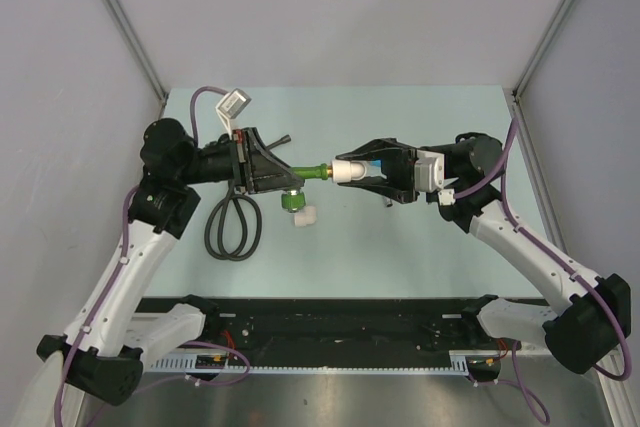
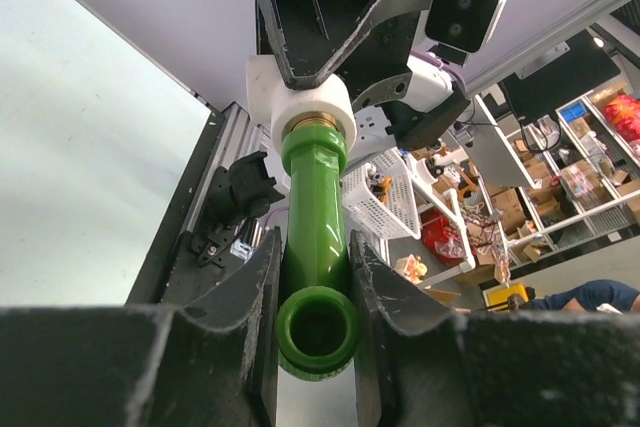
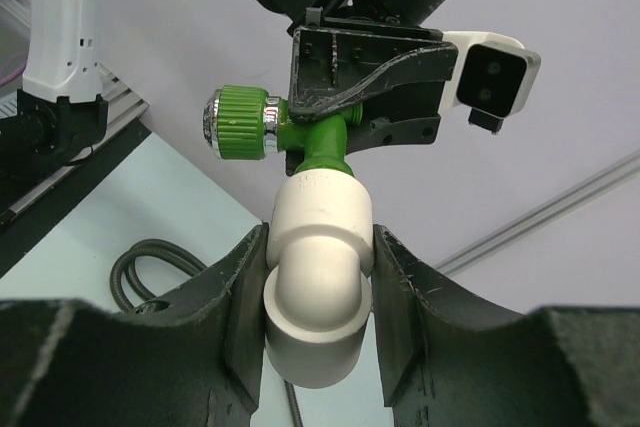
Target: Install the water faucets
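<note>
**A:** Status on the faucet install?

**B:** Nearest first. The black hose [image 1: 230, 227] lies coiled on the desk [image 1: 420, 247] just ahead of the left arm, and nothing is touching it. The parts in the grippers are in the air above mid-desk.

**A:** Fingers?

**B:** Left fingers [image 2: 262, 297] are nearly fully closed, clamped on the flanks of the green faucet [image 2: 315, 217]. Its open spout faces the wrist camera and its other end points at the other arm. Right fingers [image 3: 245, 307] are closed around the white elbow fitting [image 3: 315, 287], set a bit wider because the elbow is fatter.

**A:** Why that pose?

**B:** The arms face each other so the faucet axis lines up with the elbow's socket. The faucet's end meets the elbow's brass ring [image 2: 315, 130] with no visible gap. I can't tell how far the thread is in.

**A:** Knob?

**B:** The green knob [image 3: 240, 124] sticks out sideways, apart from both sets of fingers. Probably deliberate, so there's room to rotate.

**A:** Next?

**B:** My read is that one side turns while the other holds. Risks are cross-threading if the axes drift, or the smooth elbow slipping in the grip.
</note>
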Motion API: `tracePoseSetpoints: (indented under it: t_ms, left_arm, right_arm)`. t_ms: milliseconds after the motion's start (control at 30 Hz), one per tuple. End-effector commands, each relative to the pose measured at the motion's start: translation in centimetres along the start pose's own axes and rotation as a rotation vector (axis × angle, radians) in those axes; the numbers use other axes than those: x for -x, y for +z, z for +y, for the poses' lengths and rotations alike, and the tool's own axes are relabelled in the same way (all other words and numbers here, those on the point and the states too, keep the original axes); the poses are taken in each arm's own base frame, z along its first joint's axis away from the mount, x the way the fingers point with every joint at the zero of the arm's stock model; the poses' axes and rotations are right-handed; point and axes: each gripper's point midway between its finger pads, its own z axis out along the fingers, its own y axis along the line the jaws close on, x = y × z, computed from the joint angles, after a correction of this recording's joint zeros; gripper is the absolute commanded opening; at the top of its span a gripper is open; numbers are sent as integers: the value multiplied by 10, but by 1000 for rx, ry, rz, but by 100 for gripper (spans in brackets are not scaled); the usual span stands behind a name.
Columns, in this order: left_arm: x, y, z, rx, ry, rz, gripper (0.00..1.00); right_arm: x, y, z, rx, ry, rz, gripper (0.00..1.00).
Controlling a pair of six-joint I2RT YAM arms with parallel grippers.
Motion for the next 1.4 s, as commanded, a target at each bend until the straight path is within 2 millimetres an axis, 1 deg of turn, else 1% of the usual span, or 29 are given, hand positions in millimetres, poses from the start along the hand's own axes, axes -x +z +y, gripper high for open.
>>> tracePoseSetpoints:
  t_ms: [0, 33, 433, 600, 667, 700, 967, 1133, 1233, 1267, 1367]
  left_arm:
    - [3, -2, -10, -4, 74, 17, 0]
    - [3, -2, -7, 3, 69, 21, 0]
    - [7, 1, 3, 35, 73, 10, 0]
    - [3, 0, 6, 33, 105, 11, 0]
    - [0, 0, 9, 32, 113, 15, 0]
    - [-1, 0, 7, 23, 135, 17, 0]
    - [-13, 0, 18, -20, 229, 58, 0]
    - [-16, 1, 25, -41, 298, 83, 0]
    - [-18, 1, 25, -63, 347, 104, 0]
    - [-19, 0, 23, -68, 380, 114, 0]
    - [-22, -1, 21, -104, 403, 158, 0]
  right_arm:
    - [15, 6, -9, 22, -65, -22, 0]
    - [14, 5, -8, 24, -57, -16, 0]
    - [4, 7, -9, 12, -36, 15, 0]
    - [6, 11, -9, 6, -5, -4, 0]
    - [4, 12, -9, 3, 36, -7, 0]
    - [6, 13, -9, 5, 36, -15, 0]
    - [7, 18, -4, 7, 155, -39, 0]
    - [8, 21, 0, 12, 226, -43, 0]
    - [6, 20, 1, 8, 266, -34, 0]
    - [5, 20, 3, 11, 283, -29, 0]
    - [5, 19, 10, 43, 304, -27, 0]
